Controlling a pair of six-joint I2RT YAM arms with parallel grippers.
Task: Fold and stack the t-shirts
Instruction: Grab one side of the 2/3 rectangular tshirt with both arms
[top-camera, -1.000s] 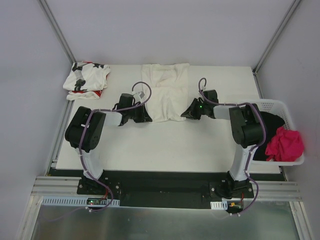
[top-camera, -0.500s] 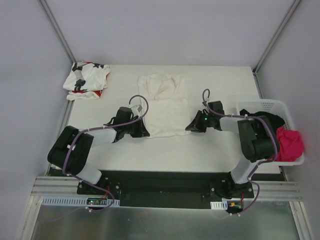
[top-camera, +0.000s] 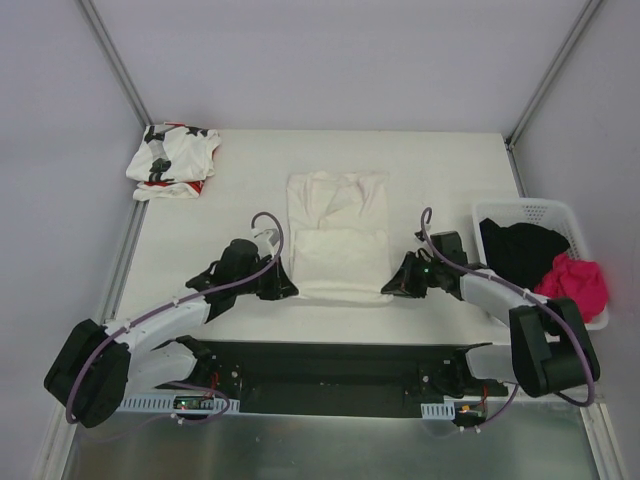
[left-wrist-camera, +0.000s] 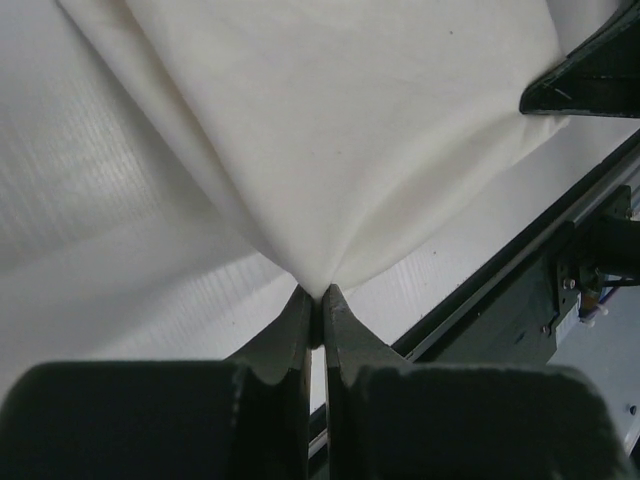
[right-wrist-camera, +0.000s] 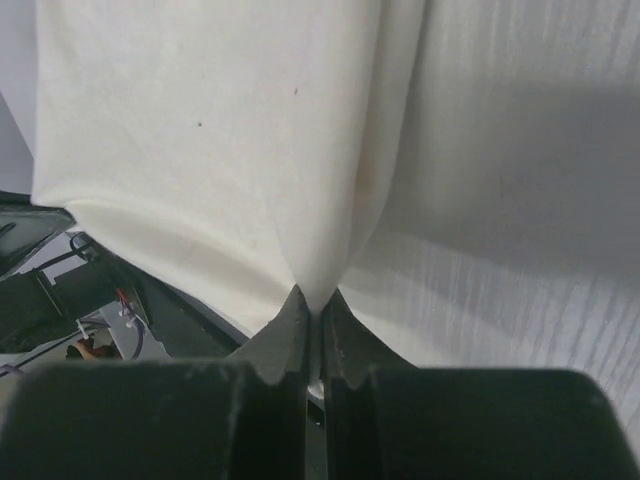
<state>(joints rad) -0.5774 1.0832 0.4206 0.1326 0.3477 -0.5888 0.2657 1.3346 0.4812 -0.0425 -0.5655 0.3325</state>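
Our left fingers (left-wrist-camera: 290, 345) and right fingers (right-wrist-camera: 288, 342) pinched near corners of the cream t-shirt (top-camera: 338, 240); the star-print t-shirt (top-camera: 172, 160) lay far left, basket (top-camera: 528, 207) right

This looks like a robotics lab test cell. A white counter (top-camera: 450, 170) is boxed in by blank grey walls (top-camera: 330, 60) and slanting metal frame posts (top-camera: 112, 62). A left arm (top-camera: 165, 322) and a right arm (top-camera: 490, 292) are bolted to a black base plate (top-camera: 330, 365) on aluminium rails (top-camera: 110, 378), trailing purple cables (top-camera: 266, 214).
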